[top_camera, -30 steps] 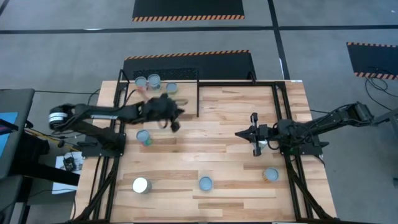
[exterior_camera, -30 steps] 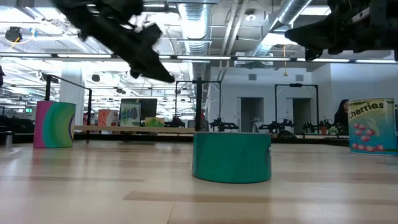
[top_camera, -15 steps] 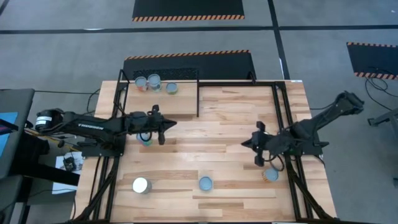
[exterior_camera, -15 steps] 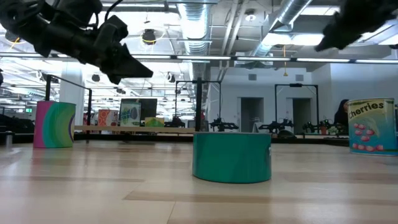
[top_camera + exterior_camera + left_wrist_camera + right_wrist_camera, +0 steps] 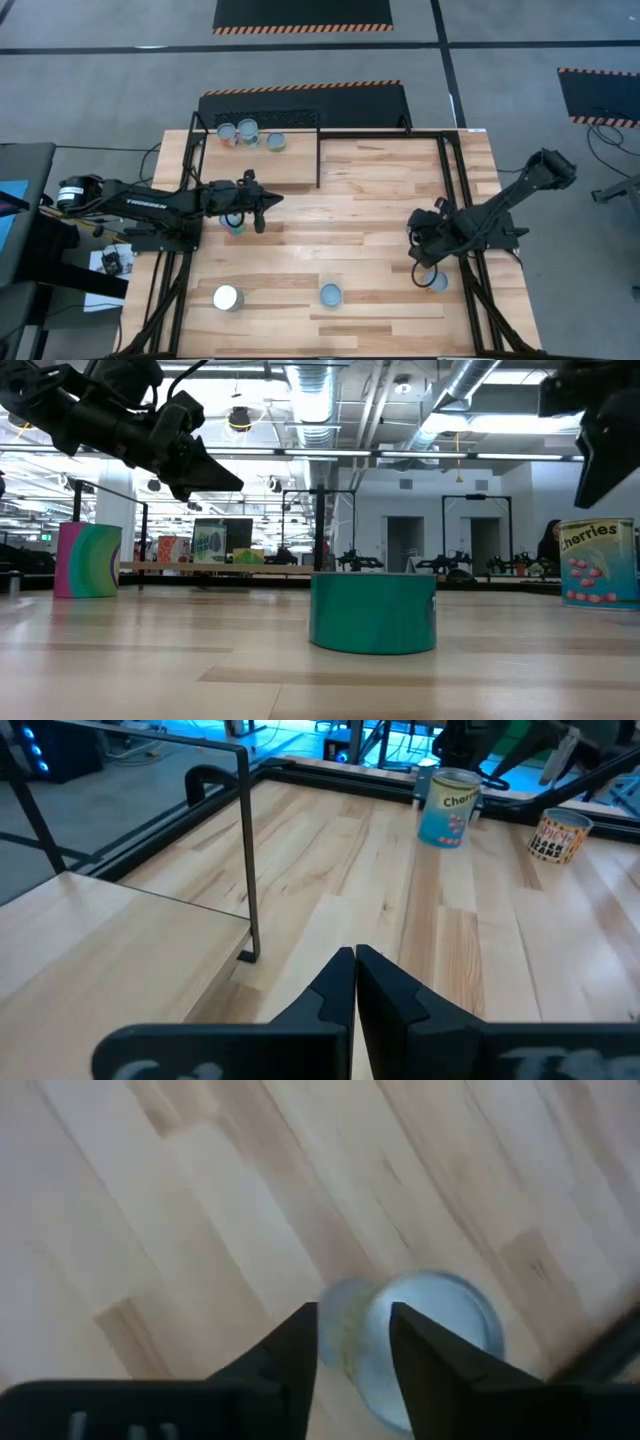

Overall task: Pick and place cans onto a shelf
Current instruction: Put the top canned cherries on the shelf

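"cherries" on blue can (image 5: 598,563) label, low view; "Cherr…" partly readable, left wrist view.

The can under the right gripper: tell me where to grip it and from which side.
Grip the can across its round side wall, coming straight down from above. It stands upright with its pale round top facing up, clear of other cans, and the right gripper already hangs over it with its fingers apart, though off toward one edge, so centre it first.

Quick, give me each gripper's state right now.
Left gripper: shut, holding nothing, above the table beside the shelf.
Right gripper: open, holding nothing, over a can.
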